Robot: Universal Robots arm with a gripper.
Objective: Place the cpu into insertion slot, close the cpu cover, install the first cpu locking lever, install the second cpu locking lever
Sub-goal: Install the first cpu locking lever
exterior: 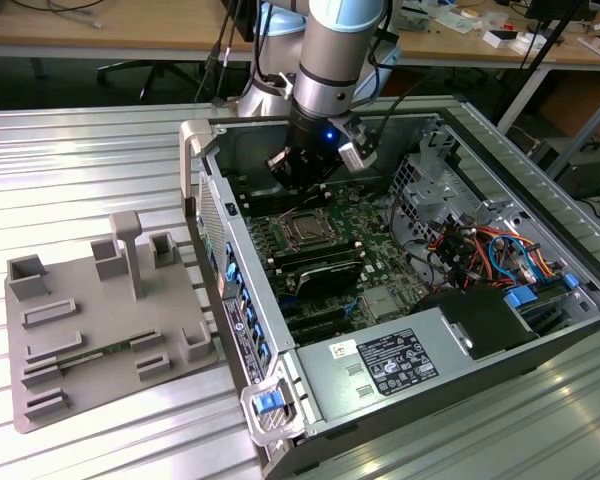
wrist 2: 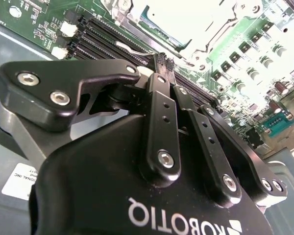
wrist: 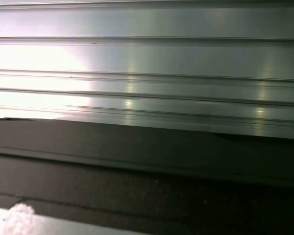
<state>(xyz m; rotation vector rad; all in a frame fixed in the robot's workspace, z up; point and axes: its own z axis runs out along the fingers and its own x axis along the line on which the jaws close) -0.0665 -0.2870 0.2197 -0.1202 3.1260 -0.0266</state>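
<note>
Gripper: your black two-finger gripper (wrist 2: 162,61) hung over the board, fingertips pressed together — nothing between them.
CPU: the silver-grey square chip (exterior: 305,229) sat in the silver-rimmed socket (exterior: 289,216), centre of the exterior view — just below your gripper.

silver cpu (exterior: 306,229) seated in socket (flat)
</note>
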